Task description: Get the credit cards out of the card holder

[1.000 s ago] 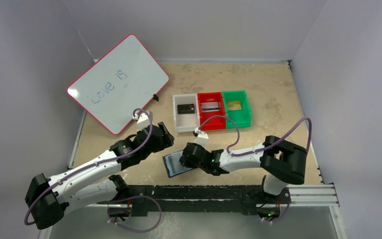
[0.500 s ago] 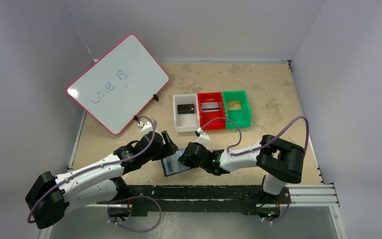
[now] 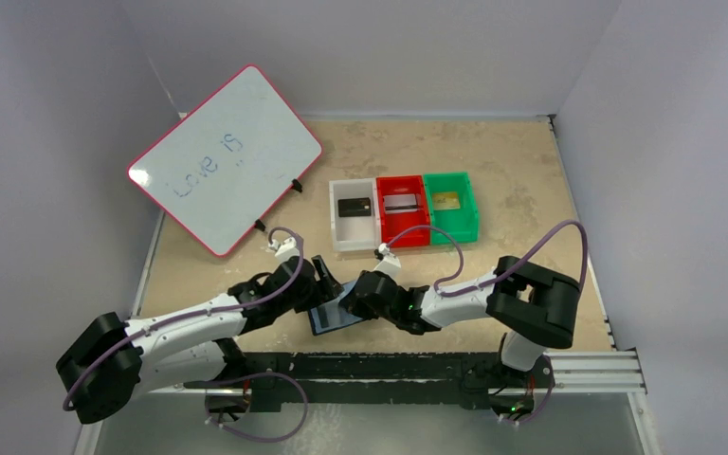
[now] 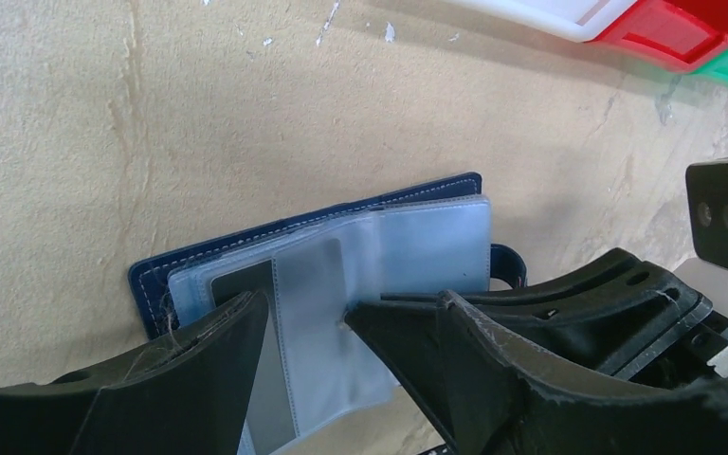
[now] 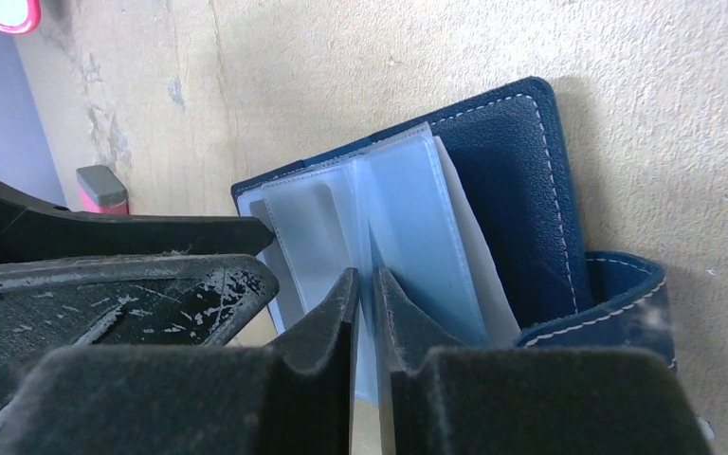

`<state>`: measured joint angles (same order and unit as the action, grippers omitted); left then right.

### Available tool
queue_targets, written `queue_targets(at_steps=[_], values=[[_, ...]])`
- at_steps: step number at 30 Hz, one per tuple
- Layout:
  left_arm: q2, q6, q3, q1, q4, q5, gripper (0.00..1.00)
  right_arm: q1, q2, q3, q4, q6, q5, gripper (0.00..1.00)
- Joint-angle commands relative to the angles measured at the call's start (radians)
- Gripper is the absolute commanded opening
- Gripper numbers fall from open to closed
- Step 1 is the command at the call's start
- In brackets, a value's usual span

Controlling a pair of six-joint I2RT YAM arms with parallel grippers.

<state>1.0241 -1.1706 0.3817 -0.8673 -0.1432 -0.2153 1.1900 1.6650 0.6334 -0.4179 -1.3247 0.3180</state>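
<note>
The card holder (image 3: 330,315) lies open near the table's front edge, a navy cover (image 5: 512,180) with light blue pockets (image 4: 417,242). My right gripper (image 5: 365,277) is shut on one upright pocket leaf. My left gripper (image 4: 303,305) is open, its fingers (image 4: 218,332) straddling the pockets on the holder's left half. A dark patch (image 4: 245,282) shows through one pocket; I cannot tell whether it is a card. The credit cards lie in the bins: the black card (image 3: 354,207), the silver card (image 3: 400,202) and the gold card (image 3: 445,200).
The white bin (image 3: 353,244), red bin (image 3: 403,241) and green bin (image 3: 455,234) stand in a row just behind the grippers. A pink-framed whiteboard (image 3: 223,156) leans at the back left. A pink block (image 5: 102,190) sits beyond the holder.
My left gripper has moved right and down onto the holder. My right gripper has closed on a pocket leaf, and the holder has shifted slightly.
</note>
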Motion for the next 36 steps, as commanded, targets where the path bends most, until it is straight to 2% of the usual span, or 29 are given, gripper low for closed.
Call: queue_targets(at_steps=[1,8,18,20,23,29,32,36], values=[[-0.001,-0.023,-0.002,-0.012,0.023,-0.066,0.66,-0.004,0.038,-0.030,0.064,0.002,-0.004,0.13],[0.049,-0.031,-0.028,-0.022,0.079,-0.025,0.66,-0.008,0.031,-0.046,0.021,0.009,-0.016,0.15],[0.079,-0.038,-0.033,-0.044,0.165,0.011,0.65,-0.013,-0.017,-0.082,-0.063,0.040,-0.031,0.25],[0.076,-0.041,-0.032,-0.044,0.165,0.009,0.65,-0.013,-0.034,-0.089,-0.083,0.058,-0.037,0.29],[0.075,-0.041,-0.025,-0.044,0.166,0.009,0.64,-0.013,-0.070,-0.099,-0.107,0.091,-0.037,0.41],[0.089,-0.036,-0.003,-0.045,0.170,0.012,0.65,-0.013,-0.156,-0.103,-0.126,0.169,0.006,0.50],[0.103,-0.035,0.003,-0.044,0.190,0.024,0.65,-0.012,-0.188,-0.123,-0.134,0.166,0.015,0.50],[0.132,-0.044,0.006,-0.045,0.240,0.048,0.64,-0.012,-0.199,-0.123,-0.082,0.151,0.028,0.46]])
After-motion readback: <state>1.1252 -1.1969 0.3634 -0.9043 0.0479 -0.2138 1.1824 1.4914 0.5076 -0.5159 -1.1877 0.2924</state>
